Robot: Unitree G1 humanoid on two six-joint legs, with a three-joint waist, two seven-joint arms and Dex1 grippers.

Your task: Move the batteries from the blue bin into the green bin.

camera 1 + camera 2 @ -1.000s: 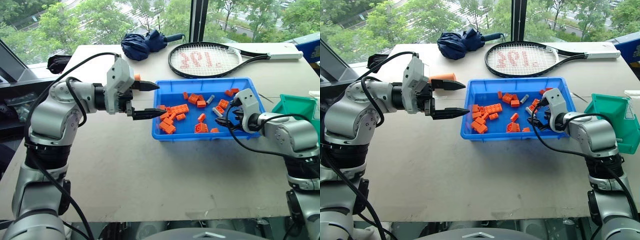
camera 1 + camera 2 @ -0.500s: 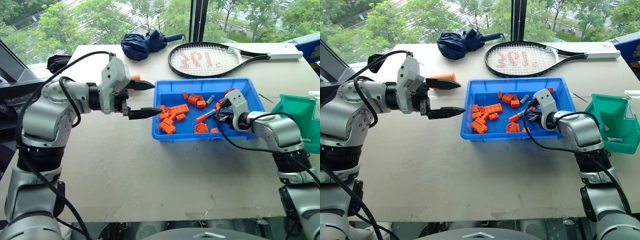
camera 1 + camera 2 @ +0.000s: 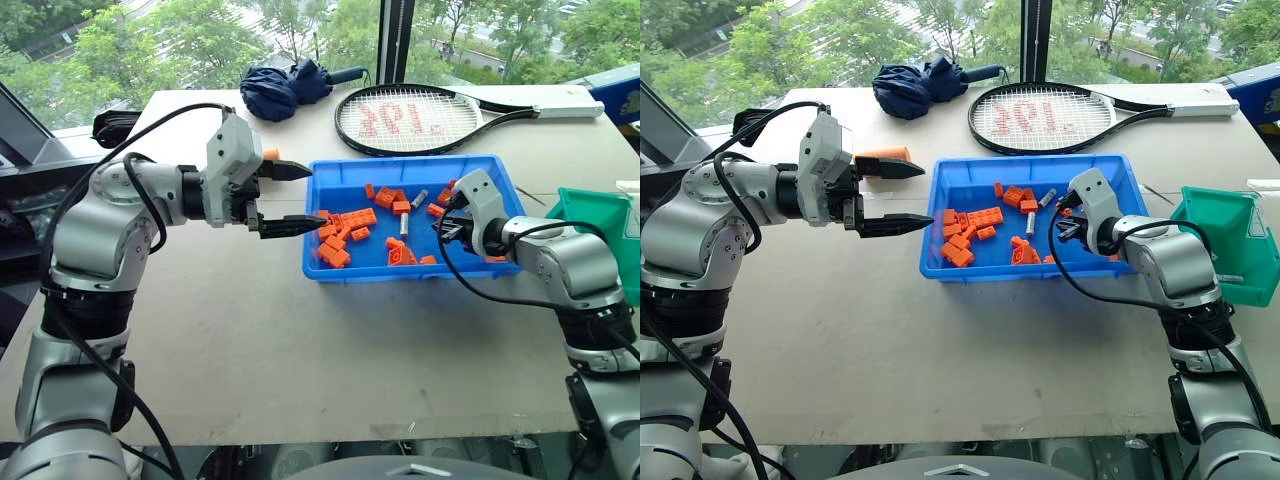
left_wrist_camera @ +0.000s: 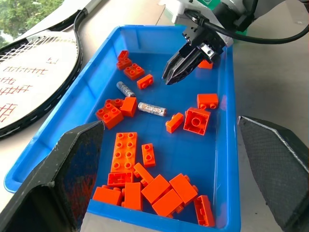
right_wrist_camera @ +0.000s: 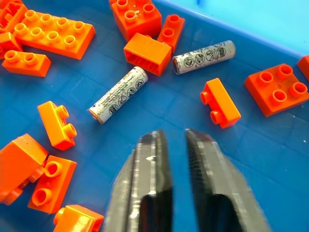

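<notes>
The wide bright blue plastic bin [image 4: 227, 145] looks smooth and slightly glossy. The studded orange plastic bricks [image 5: 55, 33] have a soft sheen. Two thin silver metallic batteries [image 5: 118, 94] carry printed grey wrappers. The right tool's [image 5: 175, 145] dark fingers look finely ribbed. The beige tabletop [image 3: 300, 350] appears matt.

A tennis racket [image 3: 425, 115] lies flat at the far side of the table [image 3: 250, 340], its dark frame strung with white strings bearing a red marking, its handle pointing toward the right edge. A folded navy umbrella [image 3: 285, 88] lies just beside the racket head, toward the left. Orange building bricks [image 4: 126, 152] lie scattered in several sizes, some clustered, some lying singly. Beyond the table's far edge, a window [image 3: 200, 35] shows green trees.
</notes>
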